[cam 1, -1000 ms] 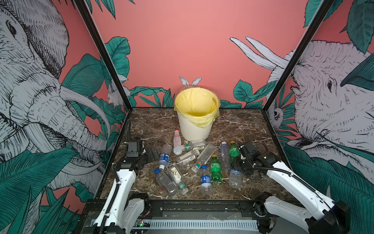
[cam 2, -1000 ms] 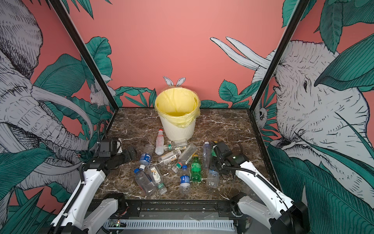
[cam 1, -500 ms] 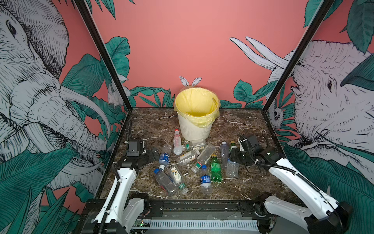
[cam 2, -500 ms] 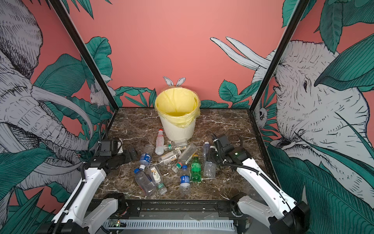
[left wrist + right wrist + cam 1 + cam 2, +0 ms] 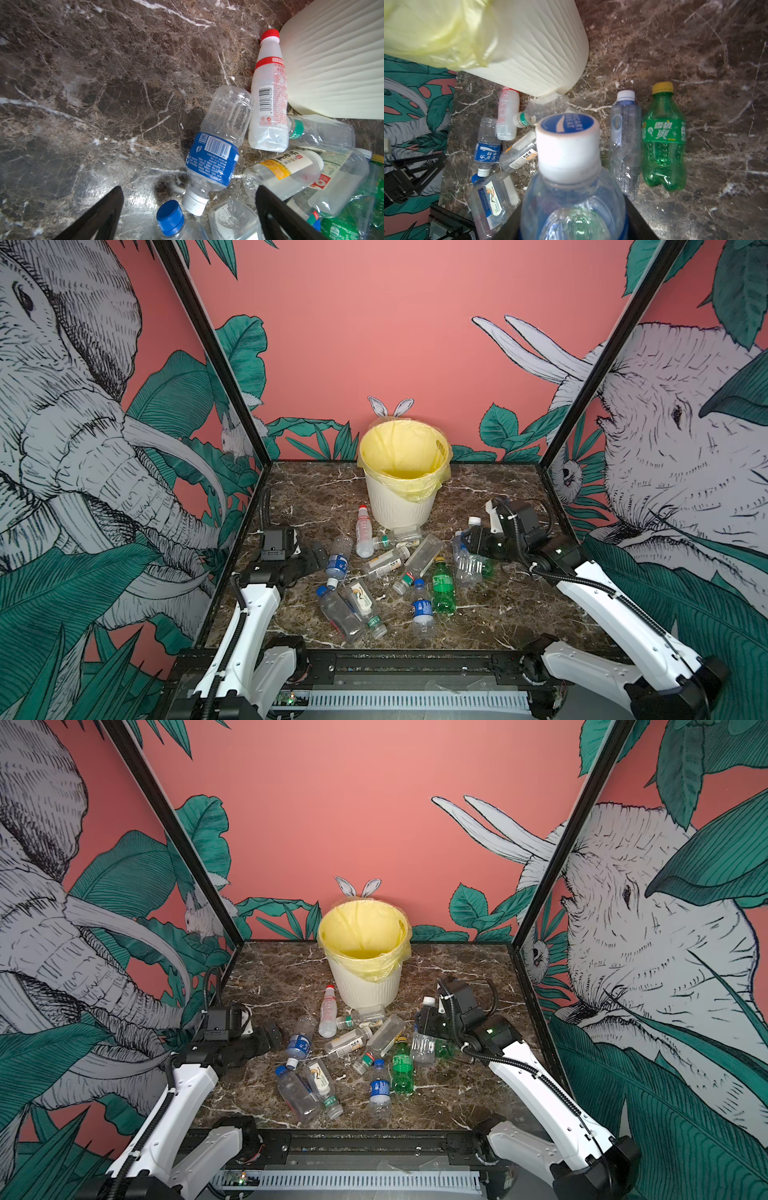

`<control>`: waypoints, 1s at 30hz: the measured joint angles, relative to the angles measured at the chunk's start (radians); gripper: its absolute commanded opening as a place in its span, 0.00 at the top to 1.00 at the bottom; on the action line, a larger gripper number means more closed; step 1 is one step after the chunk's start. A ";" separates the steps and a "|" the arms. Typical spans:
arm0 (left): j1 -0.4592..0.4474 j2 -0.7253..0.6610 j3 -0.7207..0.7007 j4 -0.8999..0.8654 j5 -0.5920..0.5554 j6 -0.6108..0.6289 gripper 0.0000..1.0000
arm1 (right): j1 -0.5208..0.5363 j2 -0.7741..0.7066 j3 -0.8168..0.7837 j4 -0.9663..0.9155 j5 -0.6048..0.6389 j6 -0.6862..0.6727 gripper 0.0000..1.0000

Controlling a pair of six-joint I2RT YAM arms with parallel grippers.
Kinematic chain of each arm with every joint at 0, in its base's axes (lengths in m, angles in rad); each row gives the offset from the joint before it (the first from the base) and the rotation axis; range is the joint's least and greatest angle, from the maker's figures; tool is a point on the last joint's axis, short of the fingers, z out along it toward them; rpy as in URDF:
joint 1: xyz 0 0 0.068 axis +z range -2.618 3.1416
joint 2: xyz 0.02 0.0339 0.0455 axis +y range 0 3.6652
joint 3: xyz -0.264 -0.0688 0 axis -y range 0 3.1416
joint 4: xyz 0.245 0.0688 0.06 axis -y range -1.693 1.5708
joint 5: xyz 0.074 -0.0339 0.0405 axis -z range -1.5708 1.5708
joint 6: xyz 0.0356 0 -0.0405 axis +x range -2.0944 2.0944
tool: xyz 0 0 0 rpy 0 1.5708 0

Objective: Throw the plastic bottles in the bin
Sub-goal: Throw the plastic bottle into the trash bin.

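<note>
The left gripper (image 5: 316,556) sits low over the table (image 5: 519,614) with its fingers (image 5: 97,218) spread wide and nothing between them. In its wrist view the white cap of a blue-label bottle (image 5: 216,149) shows between them, so it looks staged to take that one next rather than to carry anything now. Just past it a red-cap bottle (image 5: 363,529) lies beside the foot of the bin (image 5: 399,510). The bin stands upright at the back centre, its yellow liner (image 5: 405,448) folded over the rim, likely to hold the mouth open; no bottle shows inside it in either top view. In front of the bin the loose bottles (image 5: 419,558) lie scattered on their sides, some touching, a green bottle (image 5: 442,589) among them, and all seem within reach of one arm or the other. To the right, the right gripper (image 5: 473,544) is clamped on the body of a white-cap bottle (image 5: 569,149), raised off the table with its cap pointing up towards the wrist camera. A body grip probably suits so light and crushable a thing, keeping it from swinging. Beneath it a clear bottle (image 5: 625,145) and a second green bottle (image 5: 663,141) lie side by side. The step in hand looks like the carry to the bin, and nearly all the work remains.
</note>
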 measured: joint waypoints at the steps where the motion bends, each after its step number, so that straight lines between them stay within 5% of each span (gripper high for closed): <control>1: 0.000 0.000 0.000 -0.001 0.003 -0.005 0.01 | 0.000 0.002 0.014 0.007 -0.002 -0.008 0.50; 30: 0.000 0.016 0.000 0.003 0.083 -0.069 0.01 | -0.002 -0.044 0.093 0.422 -0.063 -0.134 0.47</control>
